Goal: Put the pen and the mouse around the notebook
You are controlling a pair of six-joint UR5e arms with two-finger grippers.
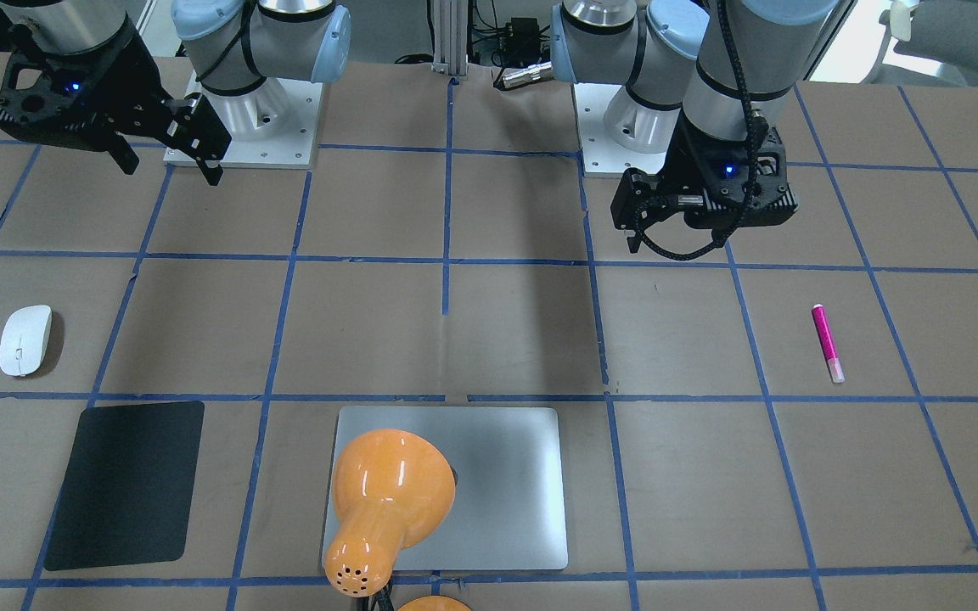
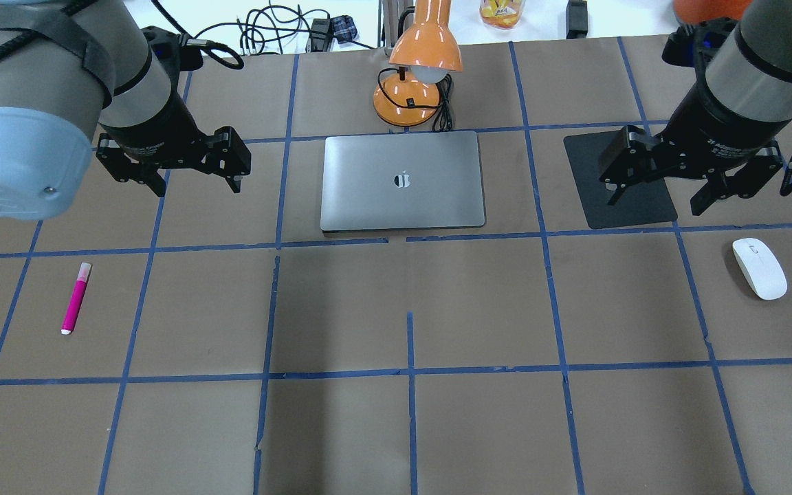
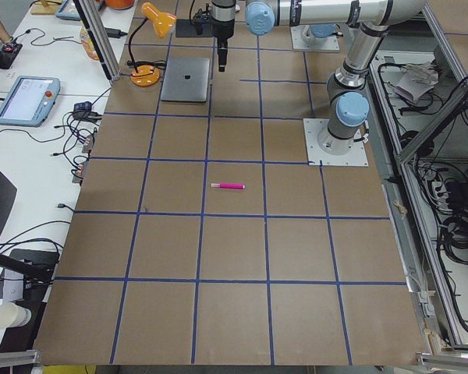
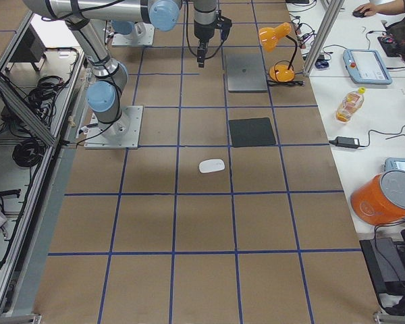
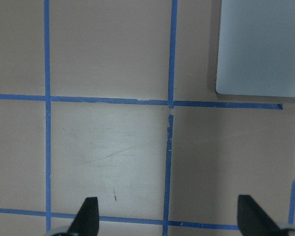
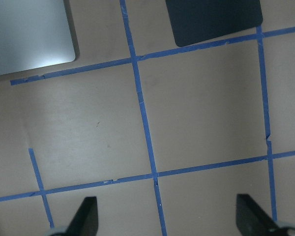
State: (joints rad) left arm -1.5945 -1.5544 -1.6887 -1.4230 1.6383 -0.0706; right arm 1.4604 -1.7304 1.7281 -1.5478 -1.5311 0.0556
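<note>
Left end effector (image 2: pixel 198 187), right end effector (image 2: pixel 657 201): both spread, empty.
Pen (image 2: pixel 75 298) near table (image 2: pixel 478 309) left end, to the left of left end effector, long axis front-to-back. Mouse (image 2: pixel 759 268) near right end; notebook (image 2: pixel 403 180) between.

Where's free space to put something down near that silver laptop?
Bare table lies robot-side of the laptop and between it and the pen. A narrower strip separates laptop and black mat. The orange lamp crowds its far edge.
</note>
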